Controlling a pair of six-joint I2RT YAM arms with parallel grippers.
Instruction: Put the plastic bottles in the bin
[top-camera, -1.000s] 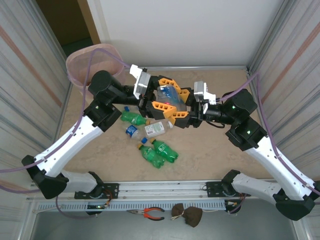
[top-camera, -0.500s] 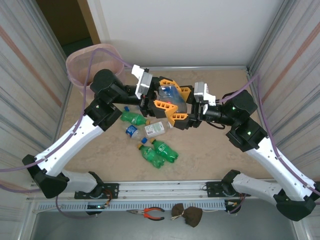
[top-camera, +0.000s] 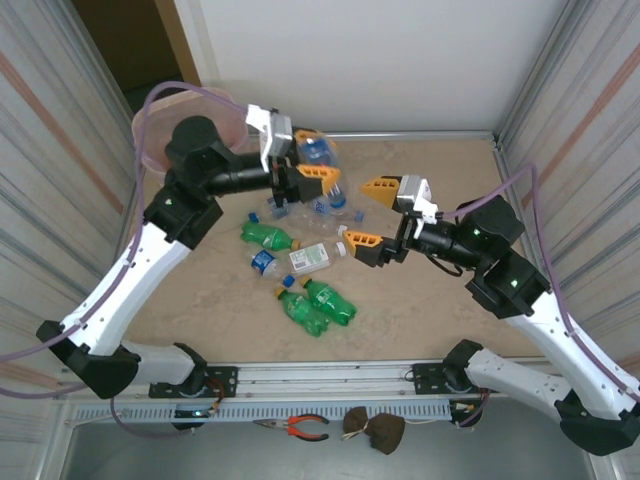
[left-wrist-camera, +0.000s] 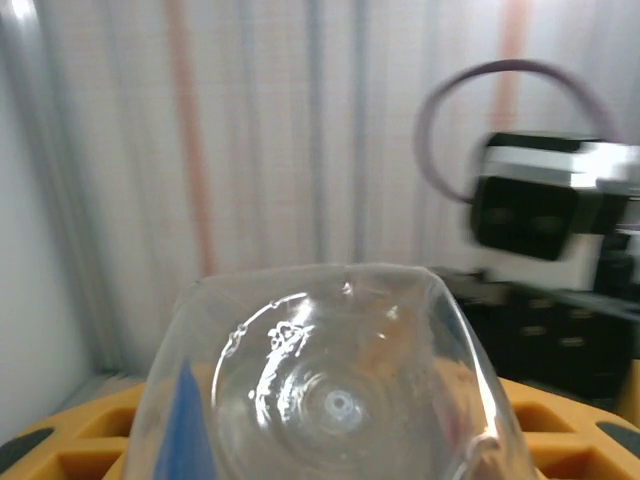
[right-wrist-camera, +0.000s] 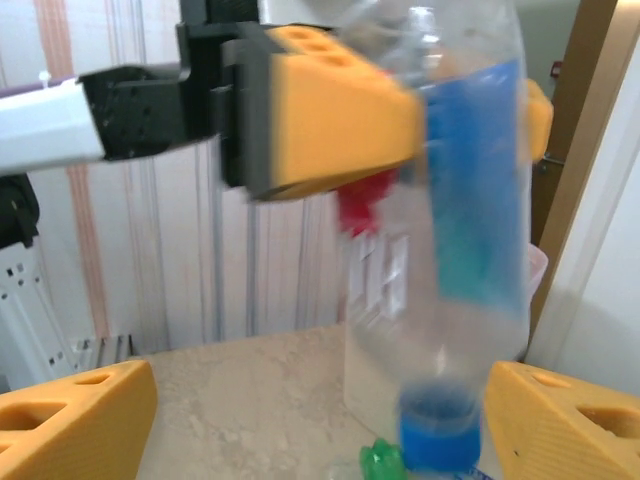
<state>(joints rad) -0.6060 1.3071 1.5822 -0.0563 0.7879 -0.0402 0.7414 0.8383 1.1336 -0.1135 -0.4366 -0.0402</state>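
Bin (top-camera: 143, 135) stands at the far left corner, partly behind the left arm. Left hand (top-camera: 314, 160) pinches a clear, blue-labelled water bottle (top-camera: 320, 148) above the bench (top-camera: 420, 300), cap downward. Green bottles (top-camera: 318, 305) and a white bottle (top-camera: 313, 258) lie below on the bench. Right hand (top-camera: 372, 215) hangs spread and empty nearby.

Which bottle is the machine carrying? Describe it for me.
Start at the pink-lined bin in the far left corner. Just right of it, the left gripper holds a clear water bottle with a blue label, the one bottle lifted off the table.
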